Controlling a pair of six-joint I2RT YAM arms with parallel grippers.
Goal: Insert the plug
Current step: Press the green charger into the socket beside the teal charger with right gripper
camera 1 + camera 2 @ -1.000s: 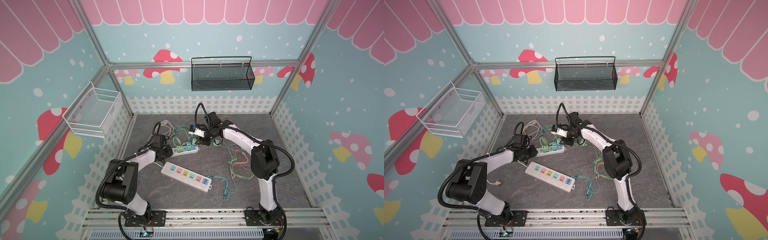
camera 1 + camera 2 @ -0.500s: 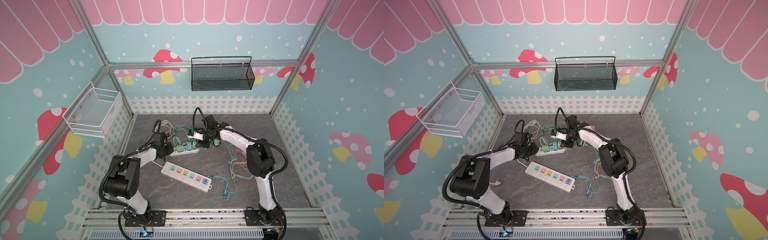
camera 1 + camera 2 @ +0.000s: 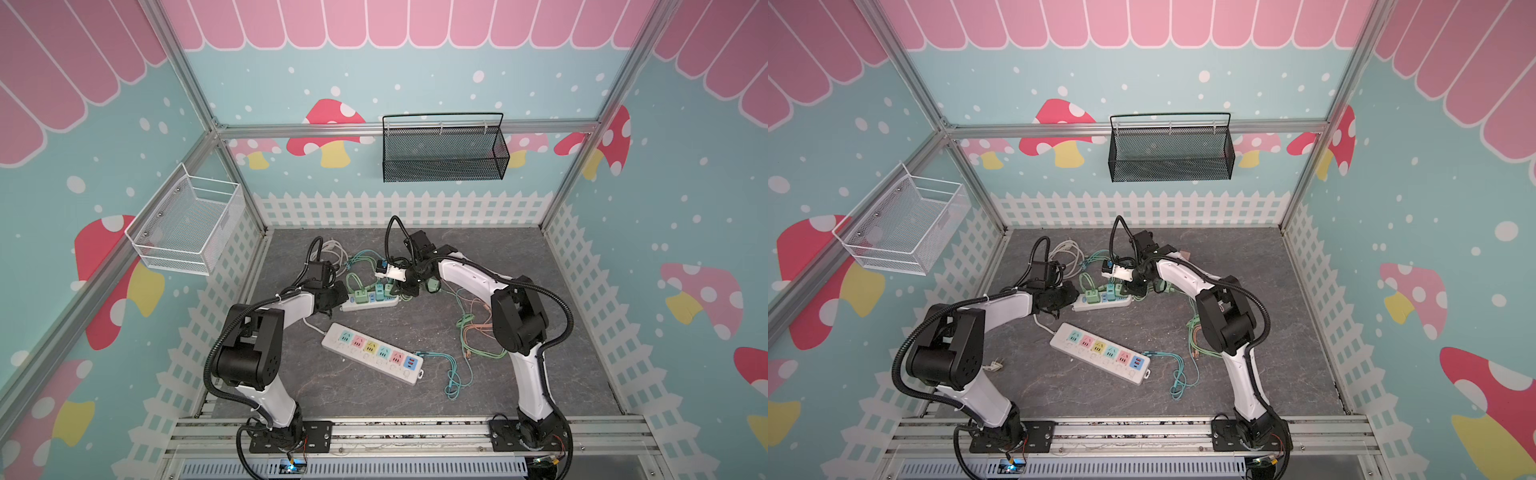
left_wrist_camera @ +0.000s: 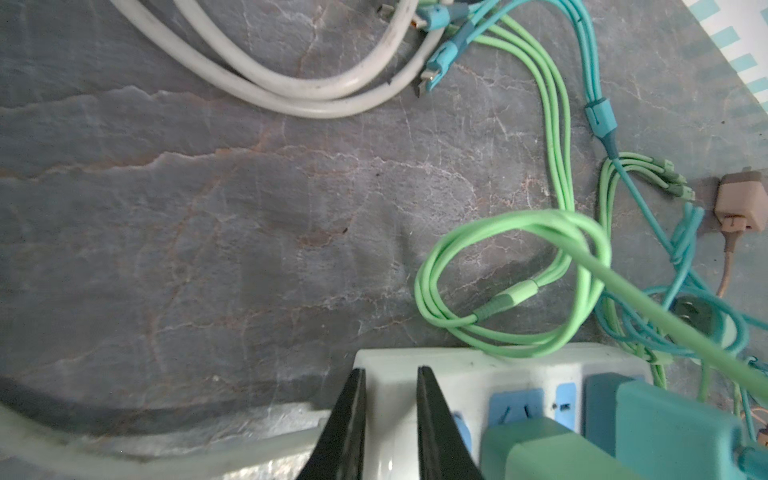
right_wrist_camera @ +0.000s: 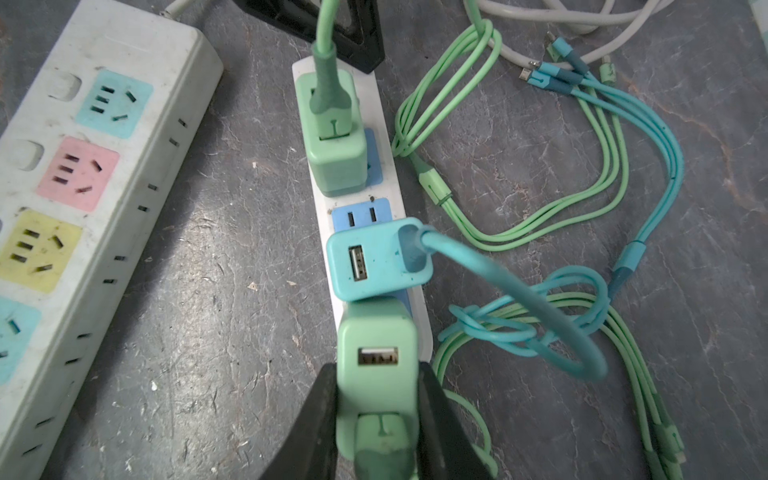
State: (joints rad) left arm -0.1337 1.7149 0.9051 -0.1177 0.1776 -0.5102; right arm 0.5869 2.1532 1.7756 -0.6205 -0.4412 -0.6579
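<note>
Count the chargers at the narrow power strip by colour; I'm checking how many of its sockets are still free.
Green chargers: 2, one with a green cable, one gripped by the right claw
Teal chargers: 1
Total: 3

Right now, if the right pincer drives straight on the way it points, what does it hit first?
Likely the small white strip: the right pincer holds the green charger over its end, beside the teal charger. Depth unclear; prongs may touch.
</note>
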